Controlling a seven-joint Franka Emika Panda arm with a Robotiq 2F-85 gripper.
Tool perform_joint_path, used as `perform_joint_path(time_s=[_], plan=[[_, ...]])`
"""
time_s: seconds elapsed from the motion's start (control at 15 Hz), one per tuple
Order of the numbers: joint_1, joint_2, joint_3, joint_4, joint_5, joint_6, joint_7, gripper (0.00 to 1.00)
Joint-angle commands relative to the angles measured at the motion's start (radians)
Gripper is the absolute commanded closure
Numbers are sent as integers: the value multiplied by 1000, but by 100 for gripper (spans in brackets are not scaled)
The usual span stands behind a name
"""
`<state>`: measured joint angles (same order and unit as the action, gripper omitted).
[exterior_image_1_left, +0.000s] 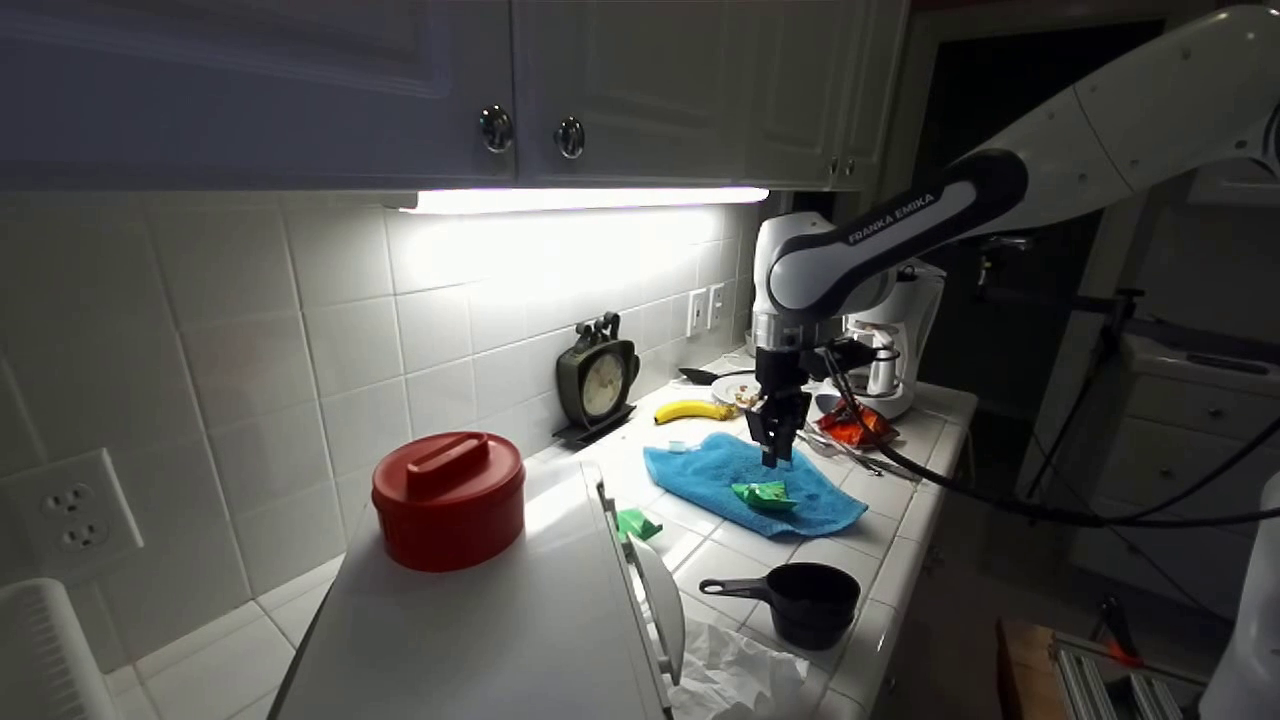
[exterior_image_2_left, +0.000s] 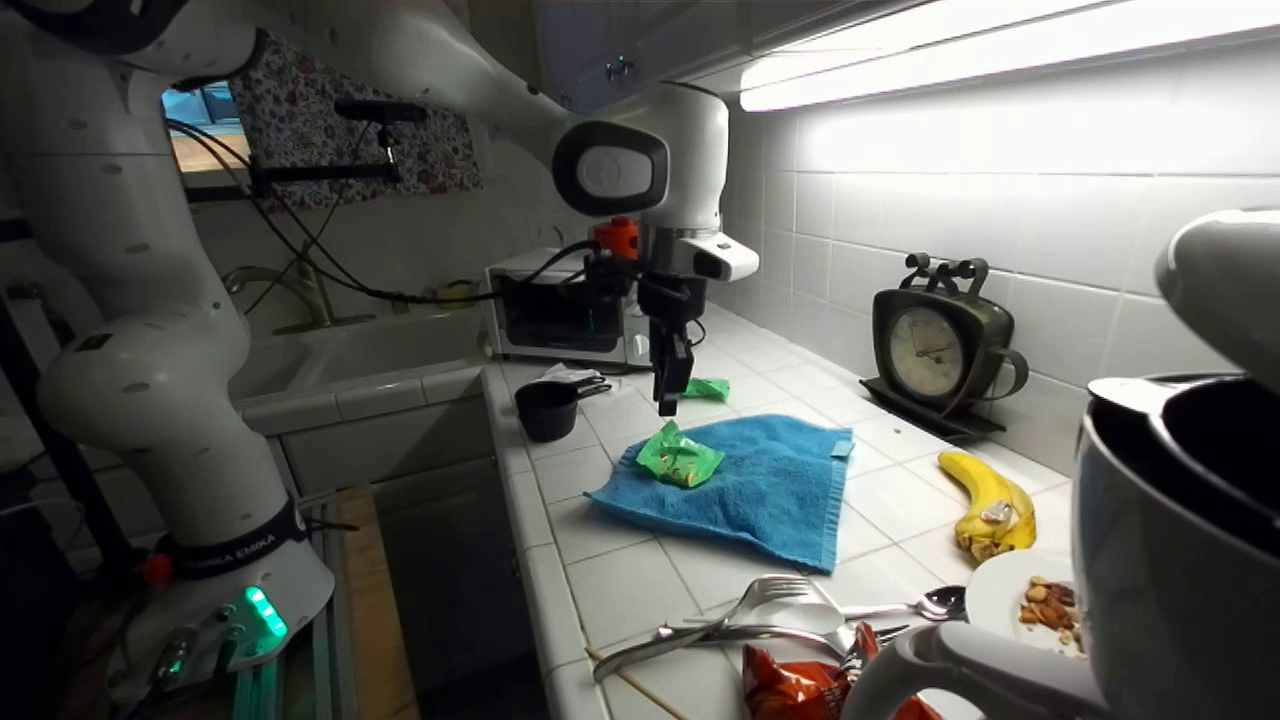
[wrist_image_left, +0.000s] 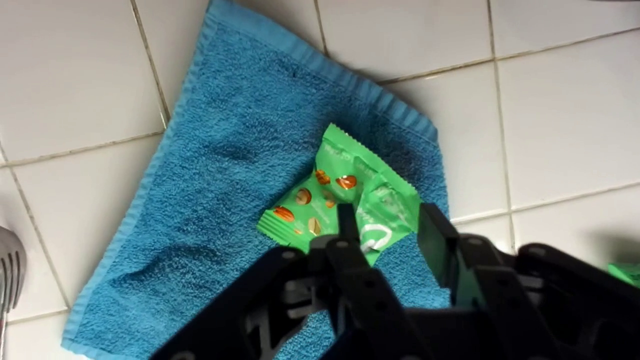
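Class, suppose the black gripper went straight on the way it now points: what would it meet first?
Probably the crinkled shiny green snack packet on the blue terry towel: the gripper points down above it, jaws apart. Depth is unclear, so one side might miss it and reach the towel.

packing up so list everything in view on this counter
Towel: one, blue, on counter
Packets: two, green, on and beside towel
Cutlery: several, silver, beside towel
Coffeemaker: one, white, counter end
Plate of nuts: one, white, by coffeemaker
Banana: one, yellow, near plate
Bag: one, red, by coffeemaker
Clock: one, dark, near wall
Utensil: one, black, near wall
Handled cup: one, black, near edge
Oven: one, white, near sink
Tub: one, red, on oven
Paper: some, white, by oven
Gripper: one, black, open, above packet
Arm: one, white, over counter
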<state>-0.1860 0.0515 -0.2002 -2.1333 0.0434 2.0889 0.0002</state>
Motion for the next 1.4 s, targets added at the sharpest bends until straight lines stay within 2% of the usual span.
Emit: perform_joint_path(time_s=[0.0,0.27,0.33,0.53,0.67,0.73,0.8,1.0,1.07,1.33], plan=[[3,-13,13,-10,1,66,-60,31],[19,5,44,-1,100,151,-166,3],[20,15,53,9,185,150,-214,0],[21,44,77,32,396,135,-339,0],[22,69,90,50,461,130,-395,0],[23,83,93,64,448,116,-385,0],[23,46,88,25,408,135,-352,0],[21,72,97,44,412,135,-358,0],[15,46,100,31,435,132,-420,0],[20,107,98,82,422,184,-373,0]])
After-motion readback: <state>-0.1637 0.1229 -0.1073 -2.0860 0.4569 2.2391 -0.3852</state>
